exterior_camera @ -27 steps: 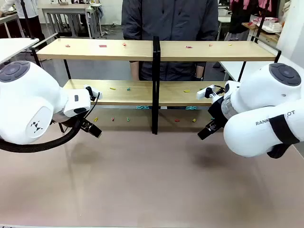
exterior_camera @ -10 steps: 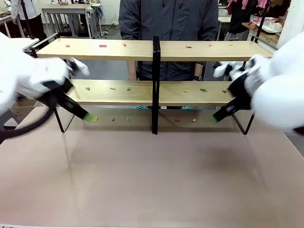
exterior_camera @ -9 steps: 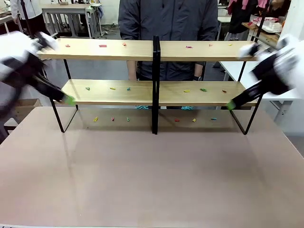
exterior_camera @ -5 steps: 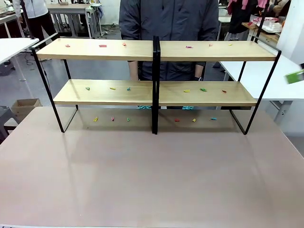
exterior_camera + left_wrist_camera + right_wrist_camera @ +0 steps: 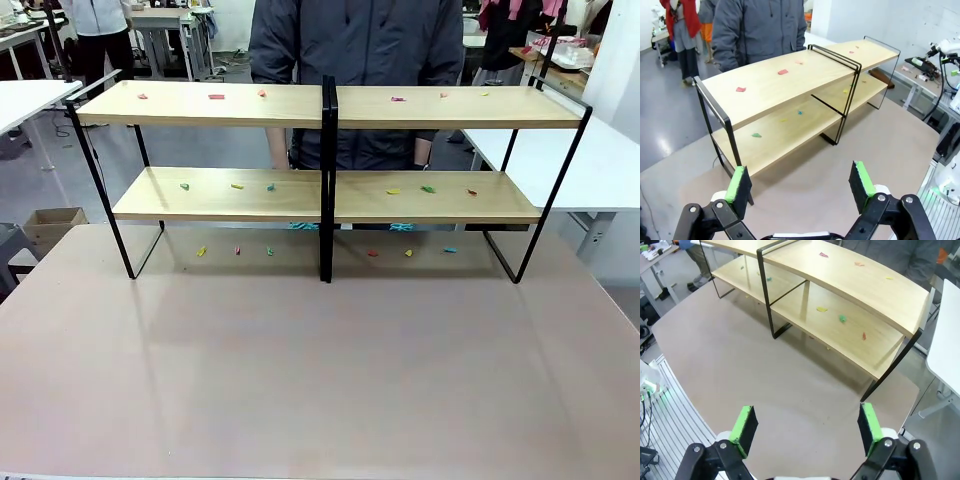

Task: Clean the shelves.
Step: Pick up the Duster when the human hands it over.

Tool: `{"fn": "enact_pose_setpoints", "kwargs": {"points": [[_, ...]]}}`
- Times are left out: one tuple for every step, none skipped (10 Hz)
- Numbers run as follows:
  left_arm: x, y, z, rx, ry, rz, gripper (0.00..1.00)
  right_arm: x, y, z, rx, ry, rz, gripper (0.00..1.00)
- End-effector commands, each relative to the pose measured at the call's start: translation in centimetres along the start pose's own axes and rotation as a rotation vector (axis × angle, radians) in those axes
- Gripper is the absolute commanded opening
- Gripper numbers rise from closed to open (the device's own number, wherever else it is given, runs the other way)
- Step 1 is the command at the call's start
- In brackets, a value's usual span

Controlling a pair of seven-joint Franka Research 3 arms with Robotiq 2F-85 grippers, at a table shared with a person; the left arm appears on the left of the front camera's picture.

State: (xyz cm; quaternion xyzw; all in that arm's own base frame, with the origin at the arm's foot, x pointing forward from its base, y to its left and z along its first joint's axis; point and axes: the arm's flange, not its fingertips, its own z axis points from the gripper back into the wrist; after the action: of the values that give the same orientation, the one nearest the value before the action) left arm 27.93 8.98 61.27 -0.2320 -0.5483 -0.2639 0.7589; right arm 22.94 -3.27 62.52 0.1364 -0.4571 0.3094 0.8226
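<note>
From the front, the shelves (image 5: pixel 250 195) stand across the far half of the table (image 5: pixel 320 380), their long boards running left to right. In the left wrist view, the left claw (image 5: pixel 799 180) is spread and empty, with the shelves' (image 5: pixel 785 87) near end ahead and the boards running off up-right. In the right wrist view, the right claw (image 5: pixel 807 422) is likewise spread and empty, and the shelves (image 5: pixel 860 287) run up-left; neither arm looks clearly nearer.

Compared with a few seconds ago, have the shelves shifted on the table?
No. The shelves stand as before, their feet at the same spots on the tabletop.
</note>
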Motion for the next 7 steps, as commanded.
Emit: {"fn": "enact_pose_setpoints", "kwargs": {"points": [[-8.9,-5.7,-3.1,0.011,0.009,0.025,1.00,-4.5,2.1,-2.9,0.013,-0.020,0.024,1.00],[-9.0,-5.4,-3.1,0.012,0.021,0.021,1.00,-4.4,2.0,-3.1,0.026,-0.021,0.014,1.00],[-9.2,-5.2,-3.1,0.004,0.030,0.021,1.00,-4.5,1.7,-3.1,0.028,-0.038,-0.030,1.00],[-9.4,-5.0,-3.0,0.002,0.039,0.014,1.00,-4.8,1.5,-3.1,0.008,-0.048,-0.081,1.00],[-9.5,-4.9,-2.9,0.001,0.043,0.010,1.00,-5.1,1.4,-2.9,-0.031,-0.054,-0.114,1.00],[-9.7,-4.9,-2.9,-0.005,0.051,0.003,1.00,-5.3,1.0,-2.5,-0.049,-0.091,-0.182,1.00],[-9.9,-4.8,-2.8,-0.009,0.059,-0.001,1.00,-5.4,1.3,-2.0,-0.057,-0.138,-0.226,1.00]]}}
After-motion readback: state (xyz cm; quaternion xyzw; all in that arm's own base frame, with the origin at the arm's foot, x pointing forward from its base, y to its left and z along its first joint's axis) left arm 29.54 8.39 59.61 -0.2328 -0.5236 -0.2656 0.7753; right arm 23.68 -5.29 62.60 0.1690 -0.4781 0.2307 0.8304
